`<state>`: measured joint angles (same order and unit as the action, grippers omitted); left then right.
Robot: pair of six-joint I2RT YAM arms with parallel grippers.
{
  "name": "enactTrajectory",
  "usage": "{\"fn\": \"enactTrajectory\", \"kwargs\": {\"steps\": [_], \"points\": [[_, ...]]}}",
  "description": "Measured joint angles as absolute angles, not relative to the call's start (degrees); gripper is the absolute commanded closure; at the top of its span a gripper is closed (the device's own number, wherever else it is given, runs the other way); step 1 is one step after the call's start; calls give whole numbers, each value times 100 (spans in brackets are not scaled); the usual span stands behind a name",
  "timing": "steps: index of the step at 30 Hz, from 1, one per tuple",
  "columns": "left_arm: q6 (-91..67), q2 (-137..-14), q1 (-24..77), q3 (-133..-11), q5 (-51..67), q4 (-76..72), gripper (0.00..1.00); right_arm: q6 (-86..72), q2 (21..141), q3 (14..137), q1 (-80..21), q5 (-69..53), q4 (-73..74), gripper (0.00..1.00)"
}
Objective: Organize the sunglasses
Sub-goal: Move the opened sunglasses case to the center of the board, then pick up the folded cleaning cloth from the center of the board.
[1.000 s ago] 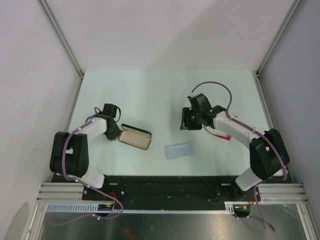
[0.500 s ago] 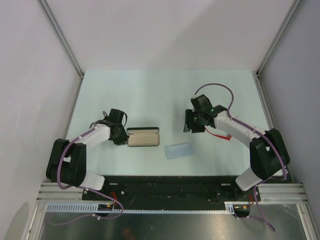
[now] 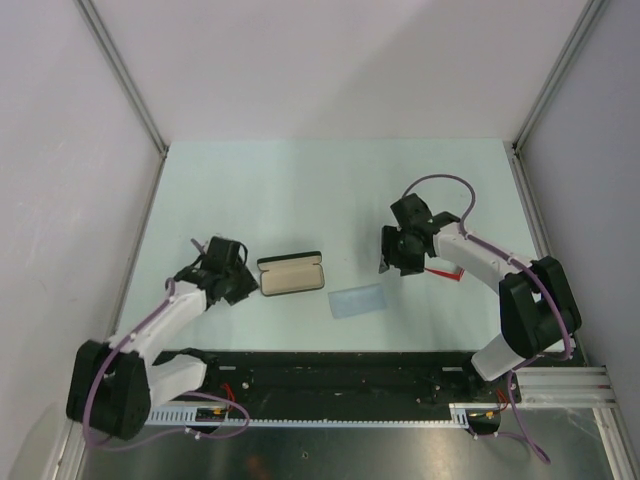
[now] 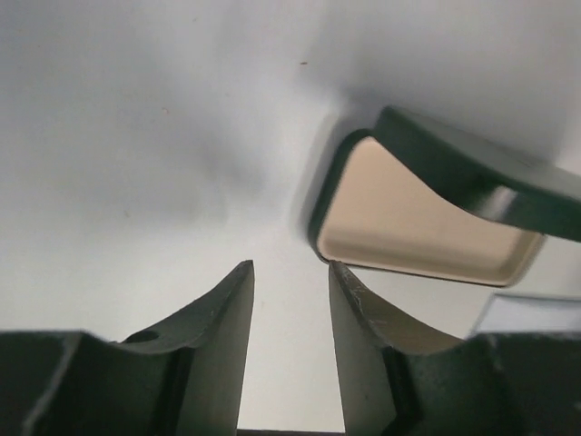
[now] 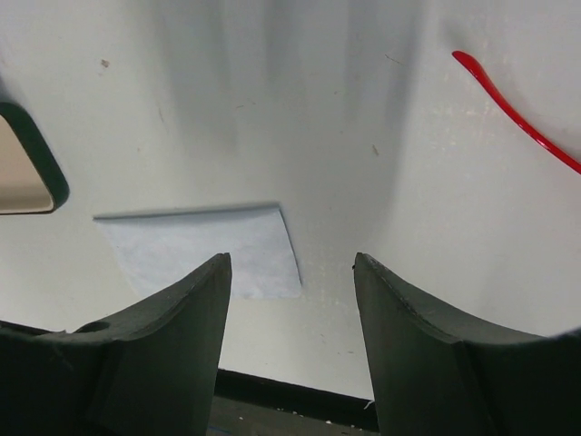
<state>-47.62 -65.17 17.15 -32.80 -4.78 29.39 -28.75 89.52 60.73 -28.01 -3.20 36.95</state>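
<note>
Our left hand (image 4: 290,272) lies low, parted and empty, beside the open case (image 3: 291,275); our right hand (image 5: 290,263) hangs parted too, its arm hiding most of the sunglasses (image 5: 522,119).

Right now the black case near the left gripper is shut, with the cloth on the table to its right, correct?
No, the case is open: the left wrist view shows its beige inside exposed. The cloth does lie on the table to its right.
</note>
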Motion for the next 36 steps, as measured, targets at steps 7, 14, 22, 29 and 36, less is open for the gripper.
{"fn": "enactTrajectory", "kwargs": {"steps": [7, 14, 22, 29, 36], "points": [[-5341, -5708, 2401, -3194, -419, 2971, 42, -2825, 8947, 5774, -2792, -307, 3760, 38], [-5767, -6036, 3540, -3334, -421, 2926, 38, -2821, 8945, 5332, -2864, -381, 3726, 41], [-6106, -7363, 4449, -3758, -143, 2121, 44, -2825, 8945, 5328, -3072, -388, 3557, 43], [-6497, -8368, 4925, -4180, -113, 1632, 47, -2845, 8949, 5328, -3275, -340, 3468, 46], [-6733, -8816, 5026, -4298, -106, 1437, 57, -2845, 9083, 5317, -3343, -329, 3258, 52]]}}
